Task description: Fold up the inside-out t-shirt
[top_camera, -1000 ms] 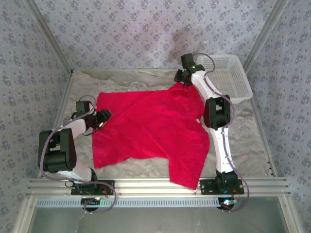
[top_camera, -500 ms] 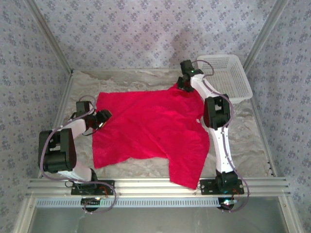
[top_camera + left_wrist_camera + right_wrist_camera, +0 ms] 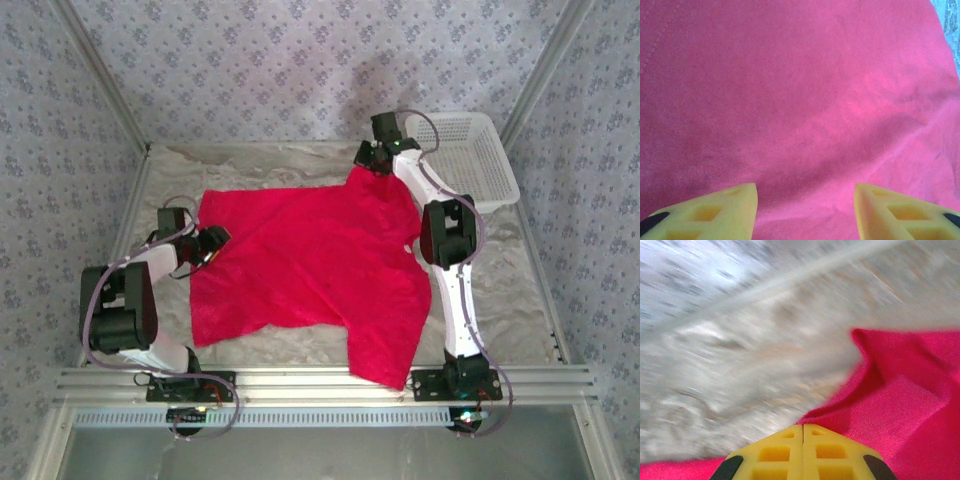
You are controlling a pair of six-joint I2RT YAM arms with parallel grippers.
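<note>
Right pincer [image 3: 374,160] closes from apart to fingers together at the upper right of the top view, pinching the far edge of the inside-out t-shirt [image 3: 310,265]. Cloth peaks up at that corner. Shirt lies spread across the middle of the surface [image 3: 505,290]. Left pincer [image 3: 805,197] hovers with fingers apart over the shirt's left edge, holding nothing. Looks like one grab is set for the first fold.
</note>
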